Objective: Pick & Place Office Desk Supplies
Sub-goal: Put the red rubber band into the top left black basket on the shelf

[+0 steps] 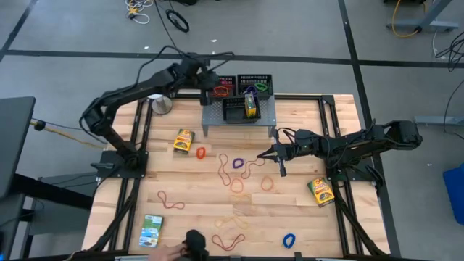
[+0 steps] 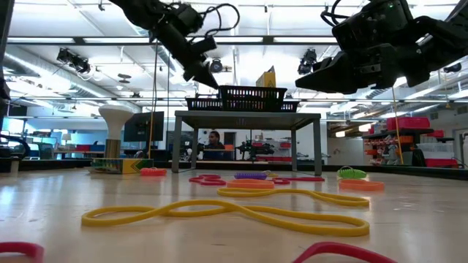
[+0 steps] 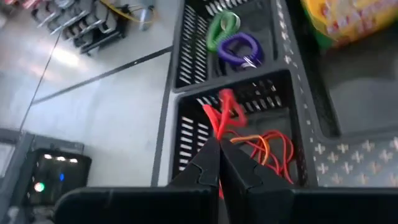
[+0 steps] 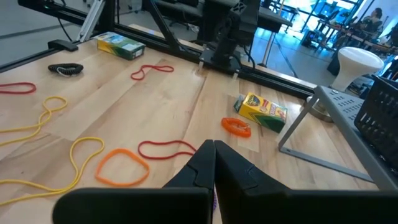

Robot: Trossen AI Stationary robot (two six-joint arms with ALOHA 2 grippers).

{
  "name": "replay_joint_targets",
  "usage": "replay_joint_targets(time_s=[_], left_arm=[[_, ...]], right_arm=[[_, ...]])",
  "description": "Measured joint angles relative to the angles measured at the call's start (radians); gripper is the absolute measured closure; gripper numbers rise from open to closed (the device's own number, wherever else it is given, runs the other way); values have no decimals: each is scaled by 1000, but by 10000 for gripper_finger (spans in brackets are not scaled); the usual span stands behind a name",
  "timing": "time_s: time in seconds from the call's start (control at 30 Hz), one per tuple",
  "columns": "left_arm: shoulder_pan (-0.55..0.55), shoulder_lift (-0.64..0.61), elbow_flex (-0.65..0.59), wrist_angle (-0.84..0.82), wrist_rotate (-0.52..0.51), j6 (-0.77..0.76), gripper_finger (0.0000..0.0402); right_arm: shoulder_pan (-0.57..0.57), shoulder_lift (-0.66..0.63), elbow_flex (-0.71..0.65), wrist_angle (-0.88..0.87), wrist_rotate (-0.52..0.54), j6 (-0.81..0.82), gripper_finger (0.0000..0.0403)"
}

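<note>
Red rubber band (image 3: 217, 118) pinched in the closed left hand (image 3: 219, 163), hanging above the black mesh tray (image 3: 186, 134) on the grey shelf (image 1: 210, 116), where other red and orange bands lie. Step in hand, as judged: delivery into the tray; the next move calls for parting the fingers over it. Right hand (image 4: 214, 163), fingers together and holding nothing visible, hovers over the wooden bench (image 1: 304, 217) near the purple band (image 1: 238, 163), with further loops and card boxes (image 1: 184, 141) scattered about.
</note>
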Motion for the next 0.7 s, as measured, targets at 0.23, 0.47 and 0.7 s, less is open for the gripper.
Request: replay_joint_targets(time_s=[0.23,0.47,0.7], left_arm=[[0,29,0,3,-22,58,397],[25,48,0,0,-48,64,395],[13,48,0,1,-181,47,358]], right_arm=[[0,0,0,0,0,-22,396],[0,0,0,0,0,-26,396],[0,0,0,0,0,-26,396]])
